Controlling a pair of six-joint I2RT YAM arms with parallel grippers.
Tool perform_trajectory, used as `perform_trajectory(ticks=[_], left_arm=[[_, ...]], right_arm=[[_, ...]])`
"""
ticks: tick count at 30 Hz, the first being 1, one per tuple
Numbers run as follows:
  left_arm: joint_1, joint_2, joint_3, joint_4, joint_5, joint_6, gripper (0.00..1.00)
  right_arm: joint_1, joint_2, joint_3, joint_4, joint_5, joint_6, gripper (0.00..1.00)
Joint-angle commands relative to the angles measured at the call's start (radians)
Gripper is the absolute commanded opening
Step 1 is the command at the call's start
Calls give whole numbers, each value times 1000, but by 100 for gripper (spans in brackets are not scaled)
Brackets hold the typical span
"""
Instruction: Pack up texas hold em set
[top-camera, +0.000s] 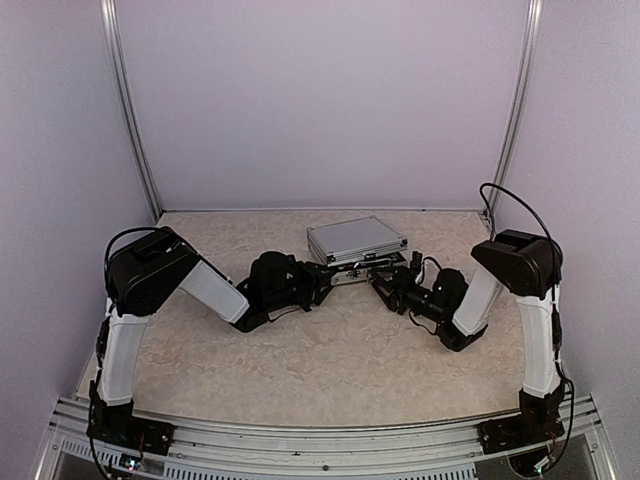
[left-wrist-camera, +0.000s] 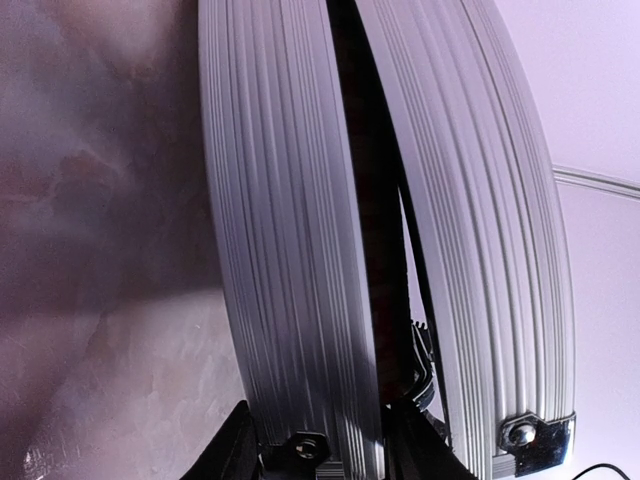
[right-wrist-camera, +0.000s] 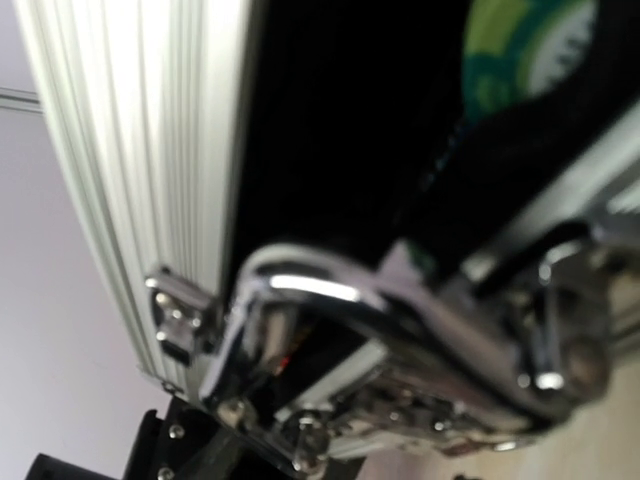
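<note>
Two ribbed aluminium shells of the briefcase (top-camera: 355, 240), centre frame on the desk (top-camera: 330, 370), gaped. We saw the left end effector (top-camera: 323, 277) pinch one. Near the chrome handle (right-wrist-camera: 380, 300) the right end effector (top-camera: 382, 283) was partly spread.

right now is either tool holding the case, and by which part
Left tool pinches the case by its lower shell's front edge, one finger in the gap. Right tool: near the handle, hold cannot be told.

The small silver case (top-camera: 356, 240) lies flat near the back of the desk (top-camera: 330, 360). Its lid is almost shut, leaving a thin dark gap. A green and white chip (right-wrist-camera: 520, 50) shows inside.
</note>
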Motion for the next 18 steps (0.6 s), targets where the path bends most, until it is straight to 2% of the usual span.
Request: perform_trajectory(ticks=[1, 11, 18], left_arm=[[3, -138, 40, 326, -1, 2, 38], [4, -144, 32, 326, -2, 4, 38], [7, -144, 36, 324, 0, 4, 38]], right_arm=[[15, -18, -2, 55, 16, -6, 56], [15, 15, 45, 21, 22, 6, 55], [19, -27, 25, -48, 20, -5, 55]])
